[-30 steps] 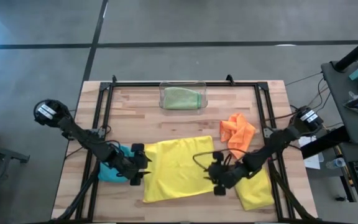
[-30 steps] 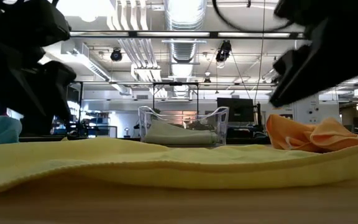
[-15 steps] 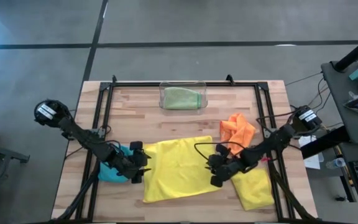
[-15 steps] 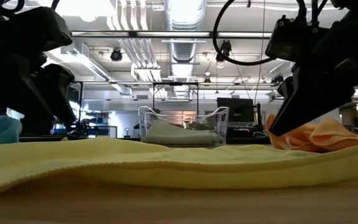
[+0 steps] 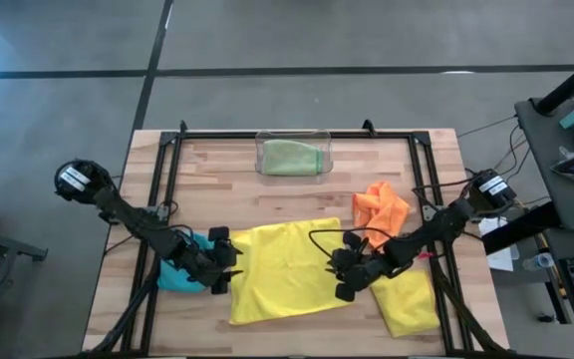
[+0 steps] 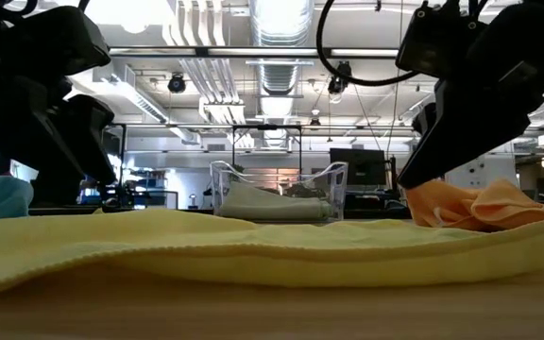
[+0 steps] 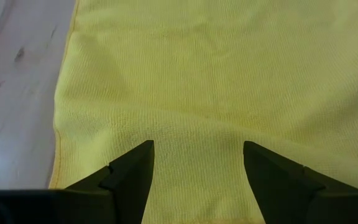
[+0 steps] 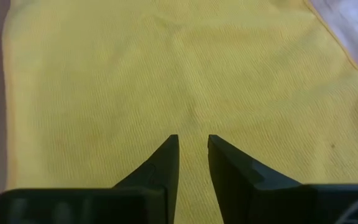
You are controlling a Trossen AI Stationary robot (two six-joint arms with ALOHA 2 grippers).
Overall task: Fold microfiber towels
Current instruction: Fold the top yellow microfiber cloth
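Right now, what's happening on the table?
Both arms work the spread yellow towel. The left tool sits open at its left edge; the right tool is over its right edge, fingers nearly together. A blue towel, orange towel and second yellow towel wait; a green one lies in the bin.

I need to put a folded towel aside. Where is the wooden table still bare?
Bare wood lies left of the clear bin, and between the bin and the spread yellow towel. The front is crowded: blue towel, orange towel, second yellow towel.
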